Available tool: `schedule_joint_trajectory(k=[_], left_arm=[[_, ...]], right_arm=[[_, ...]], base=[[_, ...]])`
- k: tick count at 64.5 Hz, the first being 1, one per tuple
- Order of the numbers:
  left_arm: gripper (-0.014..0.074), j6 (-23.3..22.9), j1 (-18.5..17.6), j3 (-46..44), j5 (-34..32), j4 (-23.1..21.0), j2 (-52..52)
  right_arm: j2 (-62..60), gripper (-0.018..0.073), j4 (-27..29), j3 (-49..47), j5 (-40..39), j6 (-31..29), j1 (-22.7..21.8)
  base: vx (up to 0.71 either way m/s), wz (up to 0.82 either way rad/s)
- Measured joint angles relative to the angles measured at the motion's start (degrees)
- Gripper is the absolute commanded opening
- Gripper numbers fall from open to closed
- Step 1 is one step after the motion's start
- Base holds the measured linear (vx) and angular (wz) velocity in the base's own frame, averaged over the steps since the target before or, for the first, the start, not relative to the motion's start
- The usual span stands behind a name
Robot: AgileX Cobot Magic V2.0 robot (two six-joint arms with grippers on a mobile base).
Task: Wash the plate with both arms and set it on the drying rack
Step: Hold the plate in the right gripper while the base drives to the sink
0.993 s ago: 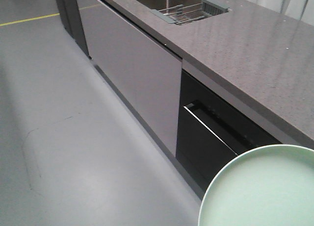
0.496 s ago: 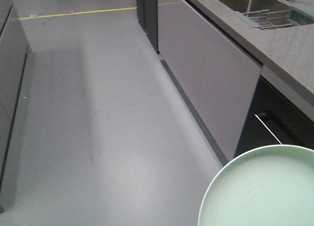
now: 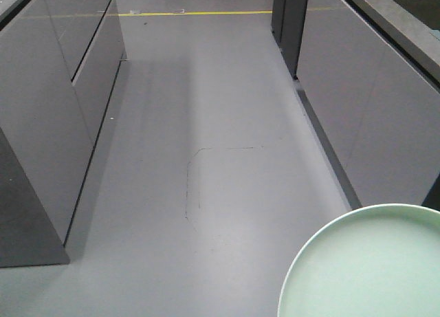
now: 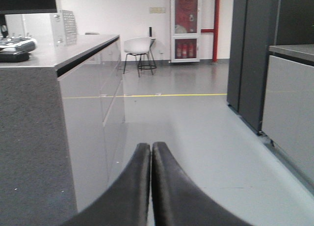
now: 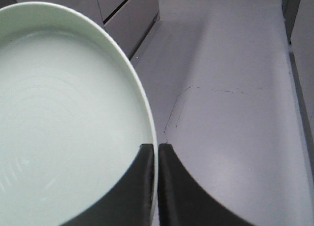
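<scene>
The pale mint-green plate (image 3: pixel 371 269) fills the lower right corner of the front view, held over the grey floor. In the right wrist view the plate (image 5: pixel 64 118) takes up the left half, and my right gripper (image 5: pixel 156 147) is shut on its rim, one black finger on each face. My left gripper (image 4: pixel 151 146) is shut with nothing between its black fingers and points down an aisle. The drying rack is out of view. No arm links show, only the fingers.
Grey cabinets (image 3: pixel 55 111) line the left side of the aisle and a grey counter front (image 3: pixel 371 104) the right. A yellow floor line (image 3: pixel 199 13) crosses far ahead. A white chair (image 4: pixel 138 47) stands at the aisle's far end.
The front view has swung left: the counter with sink and rack has slid mostly out of frame to the right, and the left cabinets have come in. The plate keeps its place in the frame.
</scene>
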Motion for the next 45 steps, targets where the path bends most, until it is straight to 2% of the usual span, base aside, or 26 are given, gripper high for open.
schedule_joint_trajectory(k=[45], left_arm=[[-0.0006, 0.0, 0.0, 0.0, 0.0, 0.0, 0.0]], right_arm=[[0.0, -0.0005, 0.0, 0.0, 0.2, 0.0, 0.0]], base=[[0.11, 0.25]])
